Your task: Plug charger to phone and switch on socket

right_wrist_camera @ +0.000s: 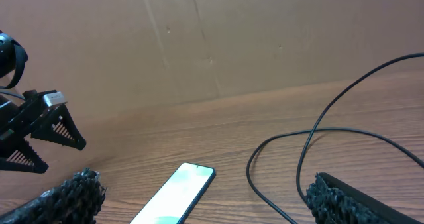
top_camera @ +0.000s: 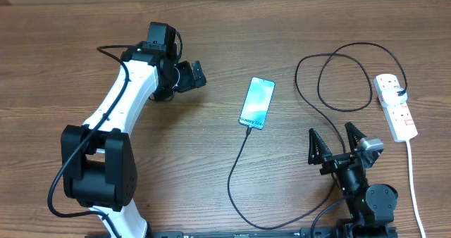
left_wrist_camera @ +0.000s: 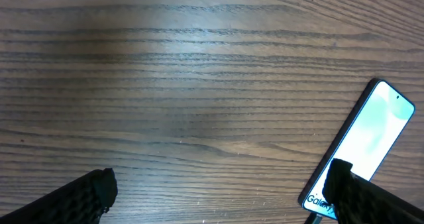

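Overhead, and both my pincers are spread as wide as they go with nothing in them: the left pincer (top_camera: 199, 74) hangs over bare table (top_camera: 183, 146) on the phone's far left, and the right pincer (top_camera: 329, 127) points up the table, between the phone and the power strip.

The phone (top_camera: 256, 103) lies flat mid-table, screen lit. The black cable (top_camera: 238, 169) meets its lower end, so I judge that half of the job done. The power strip (top_camera: 396, 105) sits at the right edge with the white plug (top_camera: 399, 91) in it, and the switch is what's left.

The danger is the cable's loops, which lie right between my right pincer and the strip. If I sweep across low, a finger could hook one and yank the tip out of the phone, or drag the phone along. The strip isn't fixed either, so a slanted push may just skate it away.

I can't tell whether the tip is fully seated. The red switches (top_camera: 402, 115) are too small to read as on or off. My left wrist view cuts off the phone's lower end behind a finger, and the cable slips out of sight near my right arm's base.
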Robot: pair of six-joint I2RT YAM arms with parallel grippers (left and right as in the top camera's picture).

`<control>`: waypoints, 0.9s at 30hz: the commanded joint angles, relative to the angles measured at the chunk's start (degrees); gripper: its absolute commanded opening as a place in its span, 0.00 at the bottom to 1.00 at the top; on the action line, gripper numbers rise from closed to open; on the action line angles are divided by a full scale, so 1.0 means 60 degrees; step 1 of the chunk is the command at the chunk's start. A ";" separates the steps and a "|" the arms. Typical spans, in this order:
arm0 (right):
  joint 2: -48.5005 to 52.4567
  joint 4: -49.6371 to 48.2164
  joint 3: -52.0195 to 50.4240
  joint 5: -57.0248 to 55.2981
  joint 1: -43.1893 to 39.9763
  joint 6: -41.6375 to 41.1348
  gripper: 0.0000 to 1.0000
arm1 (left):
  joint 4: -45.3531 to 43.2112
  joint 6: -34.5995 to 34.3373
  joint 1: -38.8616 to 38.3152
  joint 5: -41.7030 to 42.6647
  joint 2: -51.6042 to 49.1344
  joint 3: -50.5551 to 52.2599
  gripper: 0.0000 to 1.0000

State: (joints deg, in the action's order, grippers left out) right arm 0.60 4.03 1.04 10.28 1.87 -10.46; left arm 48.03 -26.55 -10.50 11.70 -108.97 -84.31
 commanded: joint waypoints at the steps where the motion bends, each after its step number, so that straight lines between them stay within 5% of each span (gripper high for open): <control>1: -0.0073 -0.0040 -0.0095 0.0015 0.0000 0.0004 1.00 | -0.0022 0.0175 -0.0004 -0.0087 0.0240 -0.0007 0.99; 27: -0.0073 -0.0040 -0.0095 0.0015 0.0000 0.0004 1.00 | -0.0011 0.0175 -0.0372 -0.0124 0.1169 -0.0007 0.99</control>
State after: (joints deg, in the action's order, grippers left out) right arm 0.58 4.03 1.04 10.31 1.87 -10.50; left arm 48.05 -26.57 -10.96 11.64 -107.81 -84.31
